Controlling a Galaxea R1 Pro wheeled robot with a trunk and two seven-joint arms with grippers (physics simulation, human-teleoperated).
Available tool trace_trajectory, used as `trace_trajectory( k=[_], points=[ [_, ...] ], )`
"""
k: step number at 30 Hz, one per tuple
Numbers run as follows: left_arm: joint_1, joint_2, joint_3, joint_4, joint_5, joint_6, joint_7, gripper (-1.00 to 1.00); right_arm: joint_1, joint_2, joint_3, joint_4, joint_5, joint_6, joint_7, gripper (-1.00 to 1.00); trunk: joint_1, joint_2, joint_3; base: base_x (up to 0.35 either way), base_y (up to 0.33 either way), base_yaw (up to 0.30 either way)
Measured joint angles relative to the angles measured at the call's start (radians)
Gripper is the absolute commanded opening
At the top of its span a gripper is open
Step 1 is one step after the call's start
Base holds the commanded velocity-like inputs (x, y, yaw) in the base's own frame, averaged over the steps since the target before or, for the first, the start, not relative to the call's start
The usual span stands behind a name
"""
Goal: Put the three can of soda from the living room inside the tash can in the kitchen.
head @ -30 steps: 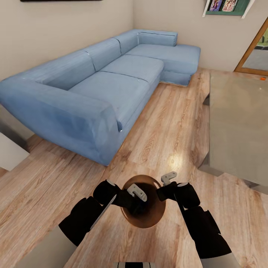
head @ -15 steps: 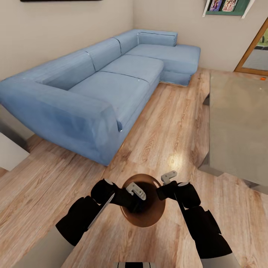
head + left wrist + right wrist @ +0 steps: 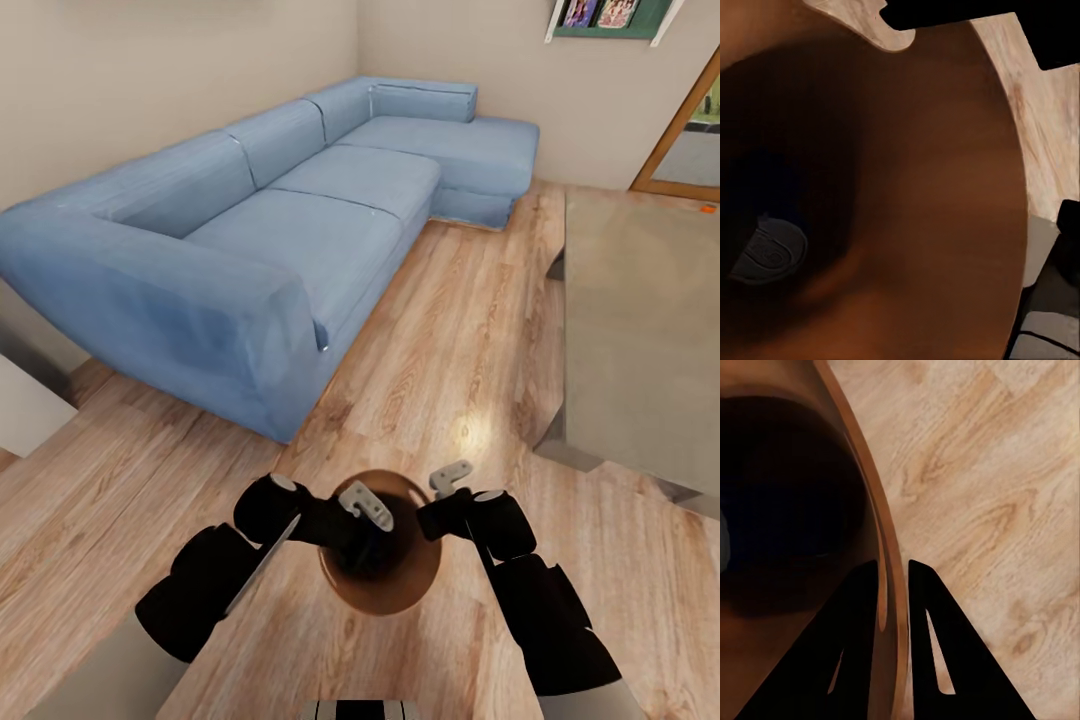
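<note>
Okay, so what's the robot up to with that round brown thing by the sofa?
The robot holds the tash can with its right gripper over the living room's wood floor, beside the blue sofa. The right gripper pinches the bin's rim, one finger inside and one outside. The left gripper sits over the bin's open mouth. Deep inside the bin lies the silvery top of one can of soda.

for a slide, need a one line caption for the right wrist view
Right gripper pinching the trash can's rim, dark brown interior on one side, light wood floor on the other.

Light-blue sofa (image 3: 270, 220); brown-lined tash can (image 3: 395, 590).
</note>
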Motion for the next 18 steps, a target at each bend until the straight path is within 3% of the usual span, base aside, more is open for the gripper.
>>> trace_trajectory(
  k=[6,11,13,15,18],
  points=[
    [0.000,0.036,0.001,-0.032,0.084,0.000,-0.015,1.00,0.000,0.000,-0.001,0.007,0.011,-0.003,-0.002,-1.00,0.000,0.000,0.000,0.000,0.000,0.000],
    [0.000,0.107,0.000,-0.078,0.204,0.000,-0.017,1.00,0.000,-0.001,-0.001,0.009,-0.003,0.000,-0.001,-1.00,0.000,0.000,0.000,0.000,0.000,0.000],
    [0.000,0.127,0.000,-0.089,0.232,0.000,-0.017,1.00,0.000,-0.001,-0.001,0.009,0.003,-0.001,-0.001,-1.00,0.000,0.000,0.000,0.000,0.000,0.000],
    [0.000,0.168,0.001,-0.113,0.292,0.000,-0.031,1.00,0.000,-0.001,-0.002,0.009,0.008,-0.002,-0.002,-1.00,0.000,0.000,0.000,0.000,0.000,0.000],
    [0.000,0.201,0.002,-0.127,0.330,0.000,-0.067,1.00,0.000,-0.001,-0.001,0.009,0.004,-0.001,-0.001,-1.00,0.000,0.000,0.000,0.000,0.000,0.000]
  ],
)
